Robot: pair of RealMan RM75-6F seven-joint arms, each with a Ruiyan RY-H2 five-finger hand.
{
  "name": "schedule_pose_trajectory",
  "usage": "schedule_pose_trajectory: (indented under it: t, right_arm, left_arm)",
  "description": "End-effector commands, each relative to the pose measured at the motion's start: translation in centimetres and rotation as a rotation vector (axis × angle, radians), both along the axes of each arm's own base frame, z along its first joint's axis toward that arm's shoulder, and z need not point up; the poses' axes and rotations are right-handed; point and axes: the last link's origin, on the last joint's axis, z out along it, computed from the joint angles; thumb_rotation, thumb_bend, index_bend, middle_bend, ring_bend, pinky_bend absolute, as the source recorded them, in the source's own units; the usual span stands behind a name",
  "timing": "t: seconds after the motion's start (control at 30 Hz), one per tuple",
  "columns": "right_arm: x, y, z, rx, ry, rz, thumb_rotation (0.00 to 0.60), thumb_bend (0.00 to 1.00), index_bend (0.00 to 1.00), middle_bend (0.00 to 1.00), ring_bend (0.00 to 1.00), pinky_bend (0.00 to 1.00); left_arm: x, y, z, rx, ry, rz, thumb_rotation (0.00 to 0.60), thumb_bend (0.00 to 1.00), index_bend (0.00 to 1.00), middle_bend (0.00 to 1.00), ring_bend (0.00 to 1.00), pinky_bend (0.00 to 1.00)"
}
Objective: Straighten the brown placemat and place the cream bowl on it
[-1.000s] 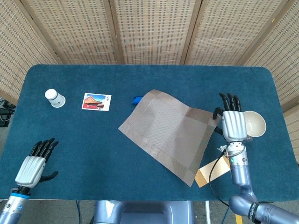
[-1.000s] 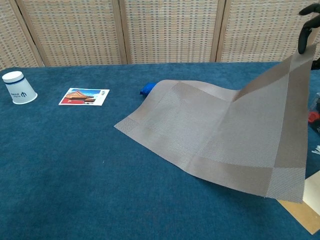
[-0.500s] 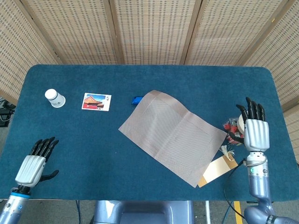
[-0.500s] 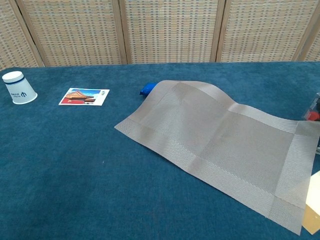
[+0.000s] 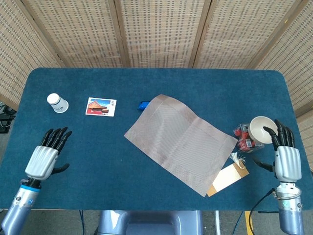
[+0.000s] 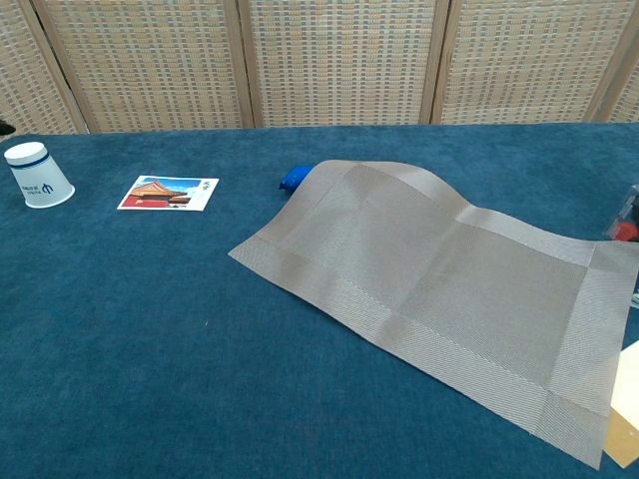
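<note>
Hands first, down at the near edge of the counter (image 5: 161,78): the right hand (image 5: 287,160) is now back at the near right corner, fingers (image 5: 279,131) spread and holding nothing, where a second ago it had a corner of the brown placemat (image 5: 181,142) lifted high. The left hand (image 5: 43,159) hovers at the near left corner, fingers apart and empty too, and it has crept slightly forward over that second.

Placemat released, then. It lies spread out in the middle of the counter, no corner in the air any more, but it sits skewed, its edges running diagonal to the counter's edge, and a low hump runs across its far half in the chest view. My read: unfolding is done, squaring up is not.

Just beyond the right hand's fingertips sits the cream bowl (image 5: 260,129), upright, off the mat near its right corner, now uncovered by the retreating hand. Beside the bowl sits a small jar of red things (image 5: 243,137), and a tan card (image 5: 225,178) pokes out from under the mat's near corner.

Farther back, a small blue object (image 5: 143,105) touches the mat's far corner, then a postcard (image 5: 101,106) and an upturned paper cup (image 5: 57,103) off to the left.
</note>
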Motion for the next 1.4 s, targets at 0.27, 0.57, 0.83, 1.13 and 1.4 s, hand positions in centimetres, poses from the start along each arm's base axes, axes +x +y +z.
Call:
schedule_pose_trajectory:
  t: [0.27, 0.57, 0.83, 1.13, 1.4]
  right_arm:
    - [0.1, 0.3, 0.9, -0.001, -0.039, 0.022, 0.600, 0.22, 0.20, 0.00, 0.00, 0.00]
    - [0.0, 0.3, 1.1, 0.008, -0.057, 0.023, 0.600, 0.21, 0.20, 0.00, 0.00, 0.00]
    - [-0.3, 0.0, 1.2, 0.015, -0.082, 0.016, 0.600, 0.22, 0.20, 0.00, 0.00, 0.00]
    - [-0.7, -0.5, 1.0, 0.037, -0.098, 0.006, 0.600, 0.22, 0.20, 0.00, 0.00, 0.00]
    - [-0.8, -0.6, 1.2, 0.034, -0.113, 0.004, 0.600, 0.22, 0.20, 0.00, 0.00, 0.00]
  left_arm:
    - [3.5, 7.7, -2.7, -0.002, 0.063, -0.022, 0.600, 0.04, 0.05, 0.00, 0.00, 0.00]
    - [6.3, 12.1, -6.5, -0.067, 0.132, -0.050, 0.600, 0.05, 0.06, 0.00, 0.00, 0.00]
    - [8.8, 13.9, -9.9, -0.107, 0.171, -0.075, 0.600, 0.05, 0.07, 0.00, 0.00, 0.00]
    - [10.9, 14.6, -13.5, -0.142, 0.237, -0.109, 0.600, 0.05, 0.07, 0.00, 0.00, 0.00]
    - [12.0, 14.6, -16.2, -0.151, 0.296, -0.137, 0.600, 0.05, 0.07, 0.00, 0.00, 0.00]
